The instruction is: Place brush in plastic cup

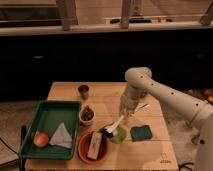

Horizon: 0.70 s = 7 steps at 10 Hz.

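- the long white-handled dish brush leans tilted, its dark head low at the small light green plastic cup, handle slanting up toward the tool
- whether the tool grips the handle or has it loose, i cannot tell
- the green sponge lies beside the cup on the wooden tabletop

No text, label, brand or number can be read anywhere; the claw hangs above the wooden counter, over the brush
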Each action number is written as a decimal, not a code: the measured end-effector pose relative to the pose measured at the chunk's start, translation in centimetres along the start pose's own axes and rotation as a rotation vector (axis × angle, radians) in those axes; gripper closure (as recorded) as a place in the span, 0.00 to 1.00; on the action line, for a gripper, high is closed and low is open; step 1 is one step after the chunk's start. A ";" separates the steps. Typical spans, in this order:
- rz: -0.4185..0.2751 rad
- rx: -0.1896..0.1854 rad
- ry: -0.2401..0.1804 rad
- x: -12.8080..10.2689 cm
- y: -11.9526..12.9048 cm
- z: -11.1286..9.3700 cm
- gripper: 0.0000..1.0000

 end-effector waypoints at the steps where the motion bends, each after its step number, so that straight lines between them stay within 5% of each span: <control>1: 0.002 -0.005 -0.005 -0.1 0.4 0.2 1.00; 7: -0.020 -0.043 -0.028 -0.8 1.7 1.1 1.00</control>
